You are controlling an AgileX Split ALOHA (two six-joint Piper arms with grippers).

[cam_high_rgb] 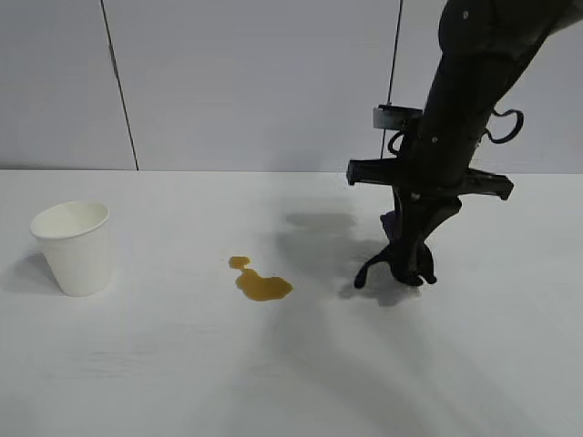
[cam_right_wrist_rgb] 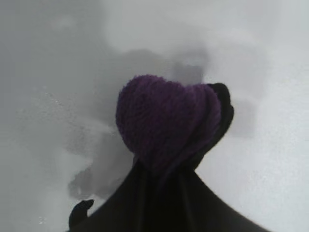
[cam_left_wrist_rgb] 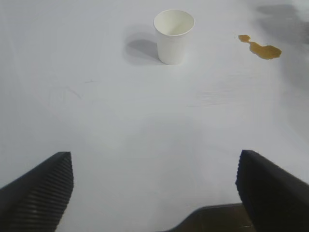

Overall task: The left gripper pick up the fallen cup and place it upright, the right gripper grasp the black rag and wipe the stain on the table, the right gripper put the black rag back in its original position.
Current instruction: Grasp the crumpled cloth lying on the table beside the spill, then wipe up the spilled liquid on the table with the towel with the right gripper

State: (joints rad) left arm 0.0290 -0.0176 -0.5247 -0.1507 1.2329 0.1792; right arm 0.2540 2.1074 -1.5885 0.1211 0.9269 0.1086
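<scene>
White table point(cam_high_rgb: 182, 382) fills the room, with a pale wall behind it. Out of the wide view, the left gripper point(cam_left_wrist_rgb: 154, 193) hangs well above the bare top with its fingers point(cam_left_wrist_rgb: 38, 193) spread wide and nothing between them. Far ahead of it stands the cup point(cam_high_rgb: 75, 246), upright, mouth up. Past the cup lies the brown stain point(cam_high_rgb: 260, 280), a big blob joined to a small one. Beside the stain, the right gripper point(cam_high_rgb: 414, 264) points down and pinches the rag point(cam_right_wrist_rgb: 166, 123), whose thin tail point(cam_high_rgb: 369, 269) droops to the table
</scene>
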